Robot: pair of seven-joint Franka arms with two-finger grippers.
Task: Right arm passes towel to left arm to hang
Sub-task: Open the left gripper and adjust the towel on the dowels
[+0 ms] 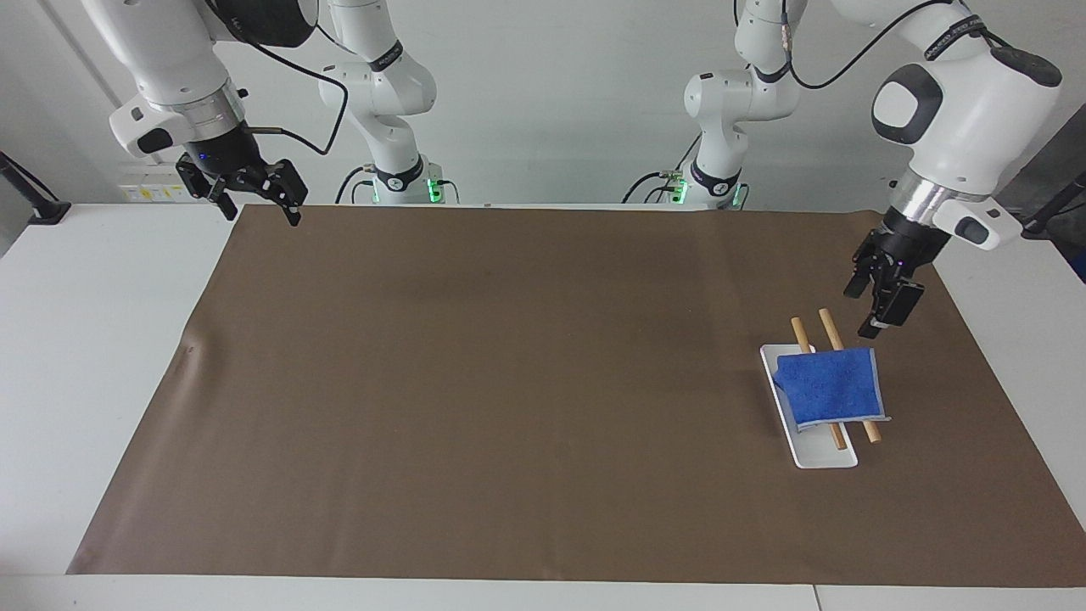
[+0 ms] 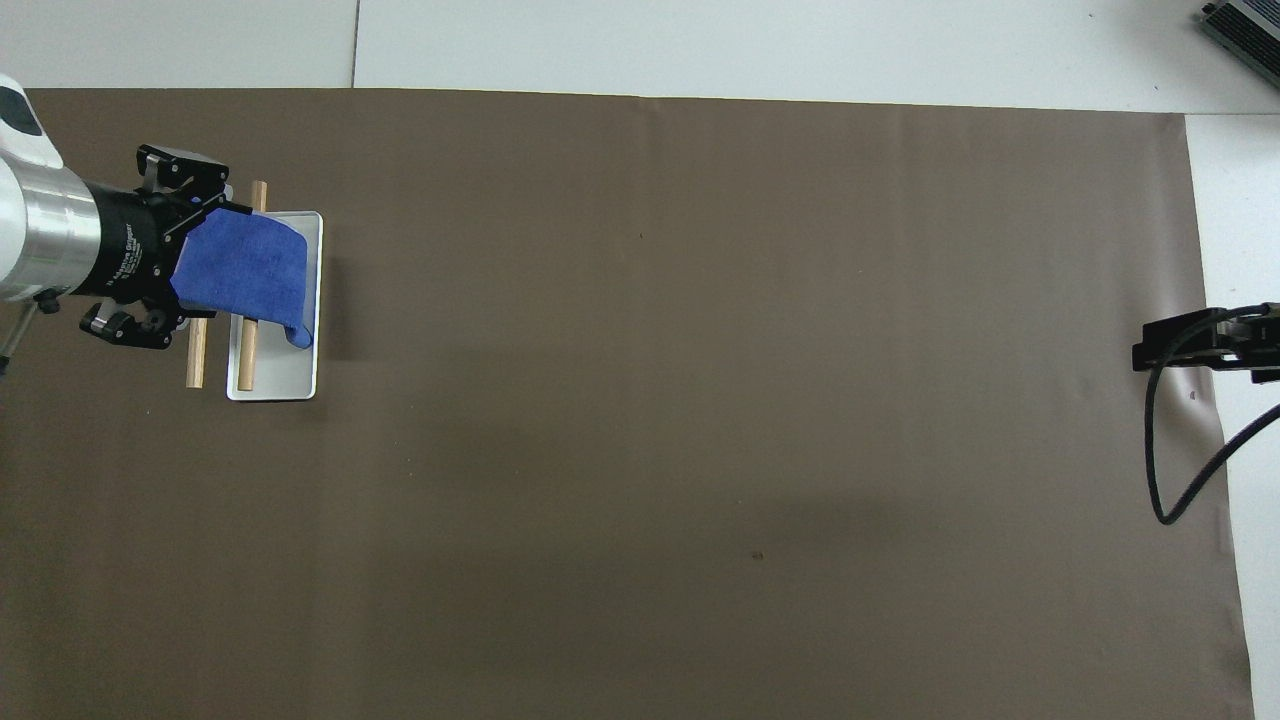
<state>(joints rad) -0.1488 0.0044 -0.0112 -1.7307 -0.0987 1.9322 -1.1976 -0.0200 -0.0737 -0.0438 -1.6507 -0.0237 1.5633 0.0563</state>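
While weighing the risks, note the small bright-blue terry towel (image 1: 827,386) draped over two pale wooden dowels (image 1: 827,327) across a white rectangular tray (image 1: 823,458), toward the left arm's end of the brown mat (image 1: 509,382). See the left gripper (image 1: 859,312) spread wide and empty over the towel, and the right gripper (image 1: 261,216) also open, waiting at its own end. Beware a low sweep: could probably snag the overhanging cloth and drag it off.

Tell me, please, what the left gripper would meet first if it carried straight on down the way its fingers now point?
Probably the towel, where it drapes over the two wooden rods. The left gripper hangs well above the towel, apart from it; depth is unclear, so it might meet a rod first.
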